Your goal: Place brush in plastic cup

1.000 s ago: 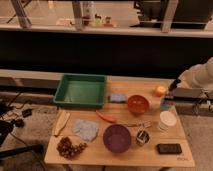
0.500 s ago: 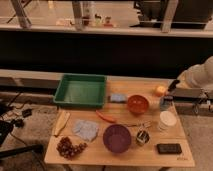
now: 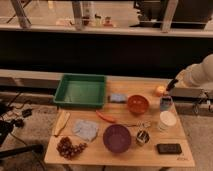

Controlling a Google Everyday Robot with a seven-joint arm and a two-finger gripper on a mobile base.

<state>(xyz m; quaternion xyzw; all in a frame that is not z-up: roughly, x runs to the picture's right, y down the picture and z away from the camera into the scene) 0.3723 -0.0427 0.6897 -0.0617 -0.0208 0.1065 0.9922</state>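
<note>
The pale blue plastic cup [image 3: 165, 103] stands upright near the table's right edge, right of the orange bowl [image 3: 137, 104]. My gripper [image 3: 171, 85] is a dark tip at the end of the white arm, which reaches in from the right. It hangs a little above and behind the cup, next to a small orange fruit [image 3: 160, 90]. No brush lies on the table. I cannot tell the brush apart from the dark gripper tip.
A white tub [image 3: 167, 120], a metal cup [image 3: 142, 137] and a black phone [image 3: 169, 148] stand in front of the cup. A thin metal utensil [image 3: 136, 124], purple bowl [image 3: 117, 138], green tray [image 3: 80, 90], blue sponge [image 3: 118, 98], cloth [image 3: 86, 129] and grapes [image 3: 69, 147] fill the table's left and middle.
The gripper has barely moved and is still near the pale blue cup. Nothing on the table has moved.
</note>
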